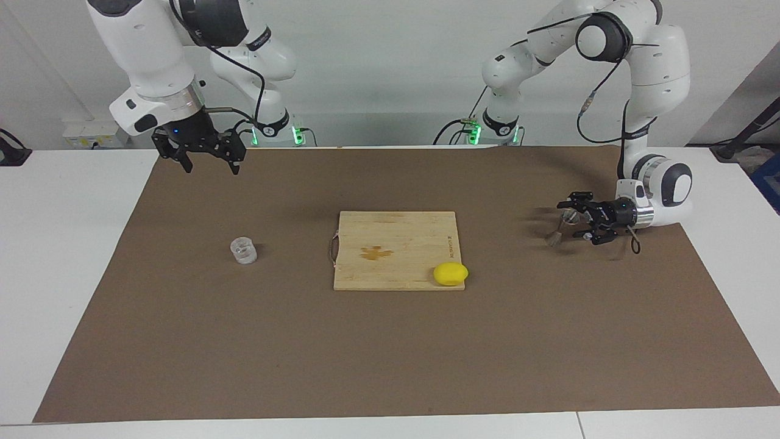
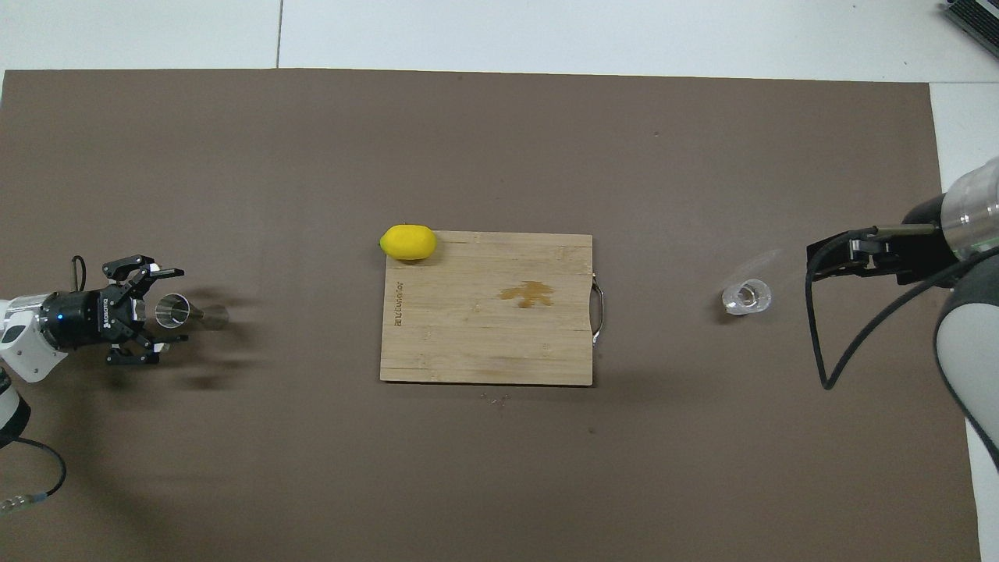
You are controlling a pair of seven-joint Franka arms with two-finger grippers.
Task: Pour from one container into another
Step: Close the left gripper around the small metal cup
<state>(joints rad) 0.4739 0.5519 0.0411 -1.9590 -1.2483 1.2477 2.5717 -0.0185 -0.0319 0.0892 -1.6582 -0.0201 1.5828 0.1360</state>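
A wide brown mat [image 1: 390,341] covers most of a white table [image 1: 61,244], which stands against a plain pale wall. A wooden cutting board [image 1: 396,241] with a dark stain lies mid-mat, and a yellow lemon [image 1: 450,274] rests at its corner toward the left arm's end. The small clear glass cup [image 1: 244,250] stands upright on the mat toward the right arm's end, well apart from the board. The right gripper [image 1: 209,163] hangs high above the mat with its jaws spread and empty. At the other end of the mat stands the metal jigger [image 1: 562,227]. The left gripper [image 1: 577,219] lies level and low there, its jaws apart on either side of the jigger's upper cone, not clamped on it.
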